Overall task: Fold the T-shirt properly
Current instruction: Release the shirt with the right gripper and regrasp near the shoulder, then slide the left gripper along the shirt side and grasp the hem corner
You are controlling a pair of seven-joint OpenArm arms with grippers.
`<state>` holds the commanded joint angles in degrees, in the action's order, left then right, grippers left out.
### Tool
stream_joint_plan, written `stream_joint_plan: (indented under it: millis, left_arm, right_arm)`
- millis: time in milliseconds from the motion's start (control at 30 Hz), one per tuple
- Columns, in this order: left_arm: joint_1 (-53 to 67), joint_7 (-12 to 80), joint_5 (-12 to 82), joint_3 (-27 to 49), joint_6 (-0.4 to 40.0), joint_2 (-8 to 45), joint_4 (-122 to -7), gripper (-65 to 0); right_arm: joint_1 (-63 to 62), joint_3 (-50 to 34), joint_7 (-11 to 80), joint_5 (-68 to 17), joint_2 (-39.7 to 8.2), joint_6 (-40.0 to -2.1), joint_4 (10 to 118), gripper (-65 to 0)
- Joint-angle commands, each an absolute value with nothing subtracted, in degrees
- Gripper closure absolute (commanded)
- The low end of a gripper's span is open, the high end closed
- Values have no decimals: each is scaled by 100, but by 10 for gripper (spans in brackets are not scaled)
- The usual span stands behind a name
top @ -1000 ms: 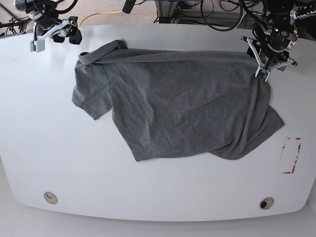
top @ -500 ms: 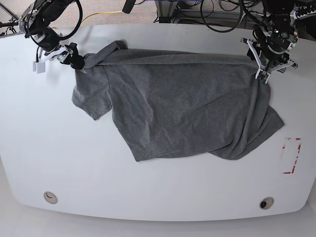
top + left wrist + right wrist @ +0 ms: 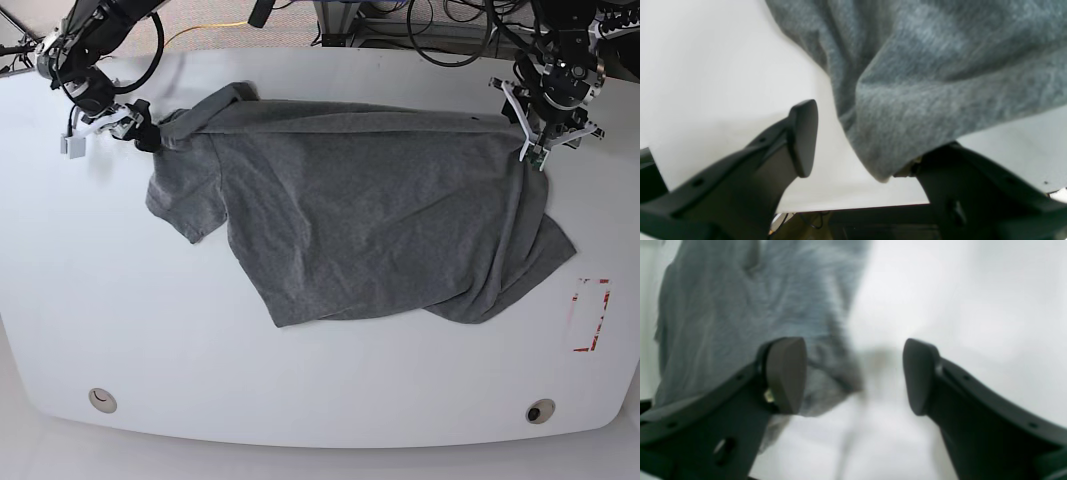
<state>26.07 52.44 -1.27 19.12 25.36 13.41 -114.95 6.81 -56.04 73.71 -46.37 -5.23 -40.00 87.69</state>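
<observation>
T-shirt [image 3: 370,220]: plain heather-grey knit, short sleeves, no print, logo or readable writing. It lies spread but crumpled on the white counter [image 3: 130,330], upper-middle area, long axis running left-right in the base view. One sleeve sticks out toward the lower left, a rounded fold of fabric sags at lower right. A red-marked patch [image 3: 590,315] sits on the counter near the right edge, markings too small to read.

Left end effector [image 3: 545,140]: at the shirt's upper-right corner, jaws apart; the wrist view shows a fabric edge [image 3: 907,100] draped over one finger, the other finger clear of it.

Right end effector [image 3: 135,128]: at the upper-left corner, jaws wide; fabric [image 3: 740,306] lies under one finger [image 3: 785,373], nothing clamped.
</observation>
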Motion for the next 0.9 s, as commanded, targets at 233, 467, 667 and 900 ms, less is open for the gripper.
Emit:
stream_joint_plan:
  millis: [233,467,667,900]
  left_arm:
    - [2580,5244,-119,1982,2536,1341,-11486,-308]
    - [2413,5244,-110,2079,2536,1341,-11503,-310]
    - [2229,5244,-101,2334,2958,1305,-11503,-312]
    - [1886,5516,-101,3134,4000,1059,-11503,-314]
  right_arm:
    - [505,-5130,7310,-4673,-347,-4000,8769,-430]
    - [400,-5112,7292,-4602,-154,-4000,8664,-376]
    - [303,-5103,7284,-4312,-198,-4000,8048,0]
    - [321,-5103,7152,-4277,-277,-4000,7987,0]
